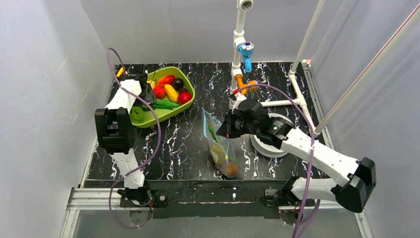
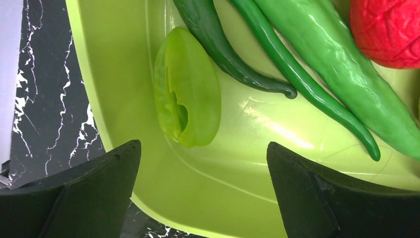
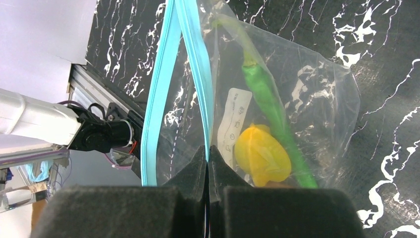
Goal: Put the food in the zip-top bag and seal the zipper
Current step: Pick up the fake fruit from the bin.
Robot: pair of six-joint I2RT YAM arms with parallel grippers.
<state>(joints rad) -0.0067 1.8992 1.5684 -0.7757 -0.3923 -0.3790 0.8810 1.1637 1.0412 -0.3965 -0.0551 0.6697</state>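
Observation:
The clear zip-top bag [image 1: 224, 148] [image 3: 307, 94] stands mid-table with its mouth open. Its light blue zipper [image 3: 200, 74] splits into two strips, and my right gripper [image 3: 208, 151] [image 1: 224, 128] is shut on the right-hand one. Inside the bag lie a green chili [image 3: 267, 99], a yellow fruit [image 3: 262, 153] and a brown piece [image 1: 231, 169]. More food fills the lime-green tray [image 1: 148, 120]: red, yellow and dark purple pieces, long green peppers [image 2: 297, 74] and a light green slice [image 2: 188, 99]. My left gripper [image 2: 204, 148] [image 1: 148, 99] hangs open over the tray, just short of the slice, holding nothing.
A white pipe frame with a blue fitting [image 1: 246, 49] rises at the back centre, with orange pieces [image 1: 241, 79] at its foot. A white round disc [image 1: 270, 145] lies under the right arm. Grey walls close in on both sides.

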